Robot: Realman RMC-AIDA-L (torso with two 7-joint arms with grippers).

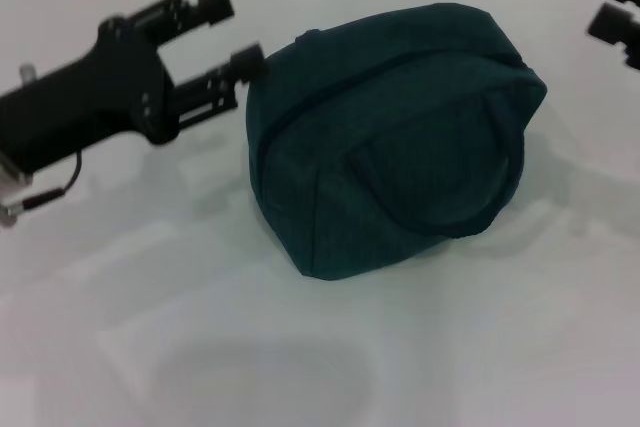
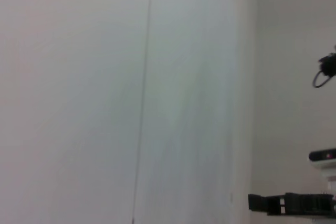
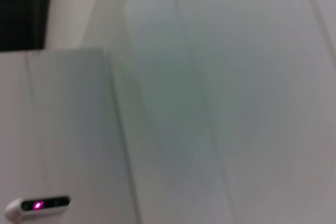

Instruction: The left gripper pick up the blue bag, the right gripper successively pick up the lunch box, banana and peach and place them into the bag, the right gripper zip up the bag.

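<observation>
Bench (image 1: 480, 347): white, broad, carries the one task thing in sight. No lunch box, banana or peach shows in any view.

Blue bag (image 1: 390, 137): sits on the bench about centre of the head view, slumped slightly, one rope handle (image 1: 440, 222) draped down its near face. Its top seam looks closed along the visible length; the zip pull and lining are not visible. Judgement: the three items are either already inside or out of frame, and the pictures cannot settle which. With the seam looking shut and both arms away from the top, the task reads as either not begun or finished.

Left end effector (image 1: 238, 32): at the bag's left side, fingers spread, pinching nothing. The lower fingertip (image 1: 250, 59) is at the bag's upper left edge, touching or just beside it; cannot tell which. The upper finger (image 1: 212, 4) is clear of the fabric.

Right end effector (image 1: 618, 5): only two dark tips show at the right edge of the head view, well apart from the bag. The tips stand apart with a gap between them, holding nothing.

Wrist views: mostly blank wall and panels, plus some distant dark equipment. Nothing stands between either end effector and the bag.
</observation>
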